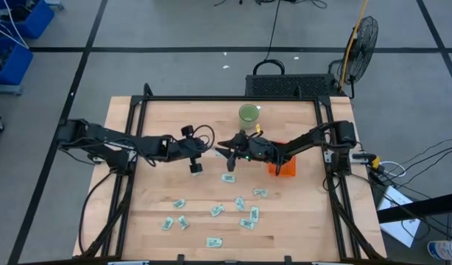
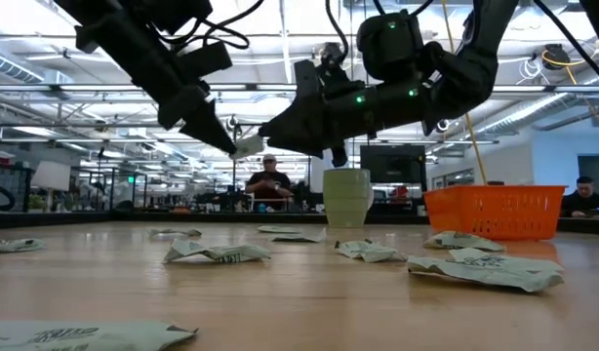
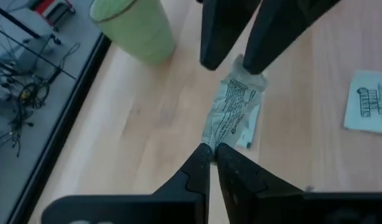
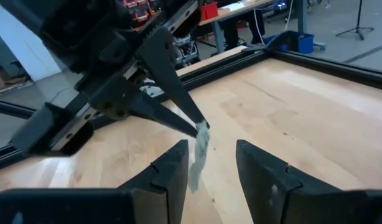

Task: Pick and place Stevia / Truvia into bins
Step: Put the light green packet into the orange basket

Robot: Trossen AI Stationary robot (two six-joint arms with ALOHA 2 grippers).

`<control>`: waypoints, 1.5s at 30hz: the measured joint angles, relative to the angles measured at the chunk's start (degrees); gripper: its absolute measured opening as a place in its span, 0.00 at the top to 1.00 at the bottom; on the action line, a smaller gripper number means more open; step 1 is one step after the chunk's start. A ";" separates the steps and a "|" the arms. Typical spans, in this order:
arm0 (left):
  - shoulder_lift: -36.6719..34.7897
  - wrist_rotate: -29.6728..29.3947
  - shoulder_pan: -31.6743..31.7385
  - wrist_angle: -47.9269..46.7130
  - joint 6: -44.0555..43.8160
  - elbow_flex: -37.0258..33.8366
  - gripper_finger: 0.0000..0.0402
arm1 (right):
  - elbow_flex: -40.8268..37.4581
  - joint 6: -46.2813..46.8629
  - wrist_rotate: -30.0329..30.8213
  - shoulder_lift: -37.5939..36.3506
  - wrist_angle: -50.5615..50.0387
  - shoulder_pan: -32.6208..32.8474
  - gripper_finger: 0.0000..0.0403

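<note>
Overhead, pinched sachet [image 3: 231,112] hidden, bin [image 1: 287,169] half-covered

left hand [image 2: 243,148] pinches a sachet [image 2: 249,146] aloft beside the right hand [image 2: 280,130]; orange bin [image 2: 495,212] behind.

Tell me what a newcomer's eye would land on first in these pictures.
The two grippers meeting in mid-air over the table's middle: the left gripper pinches one end of a Stevia sachet, and the open right gripper has its fingers either side of it. Next, the loose sachets strewn over the near half of the table, then the orange bin under the right arm, with a green cup behind it.
</note>
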 joint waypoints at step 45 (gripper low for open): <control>-0.04 -0.36 0.21 3.70 -2.05 0.02 0.61 | 0.05 -1.12 13.99 -29.09 -56.46 5.17 1.00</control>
